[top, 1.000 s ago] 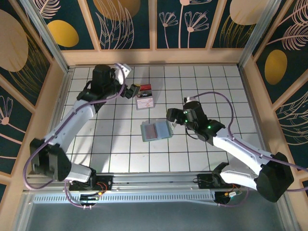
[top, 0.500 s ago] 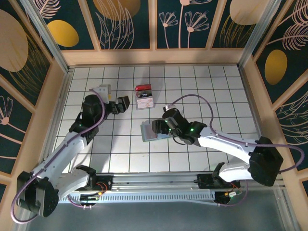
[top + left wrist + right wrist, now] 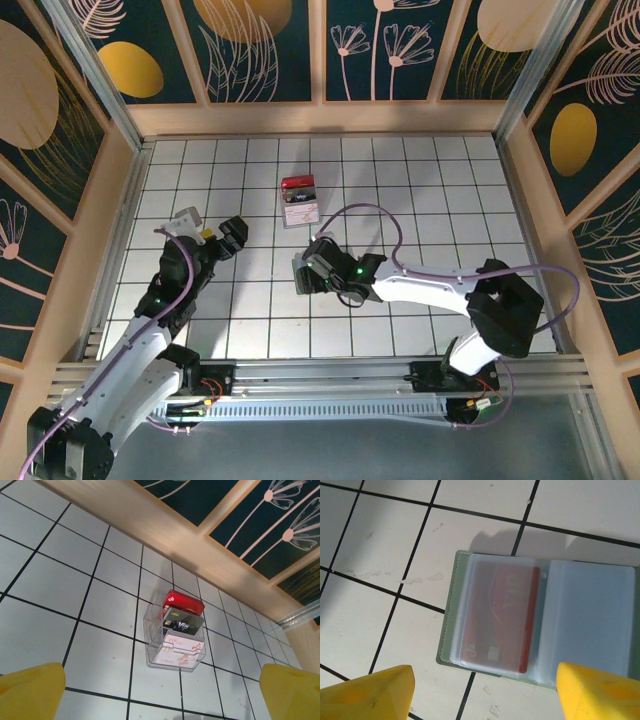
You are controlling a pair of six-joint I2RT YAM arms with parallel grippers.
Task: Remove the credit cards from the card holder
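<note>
Card holder [image 3: 585, 620] lies open and flat on the tiled table [image 3: 420, 180], near centre, with a red card [image 3: 500, 617] in one clear pocket. Right gripper [image 3: 485, 695] hovers just above it, fingers apart, nothing held. Left gripper [image 3: 161, 692] is spread wide and empty, facing the clear card stand [image 3: 175, 642].

Overhead view looking down from behind, right wrist close above card holder [image 3: 590, 620], left wrist raised, facing wall [image 3: 150, 527]

Clear tiered stand [image 3: 151, 640] upright on white tiled table [image 3: 430, 180].
</note>
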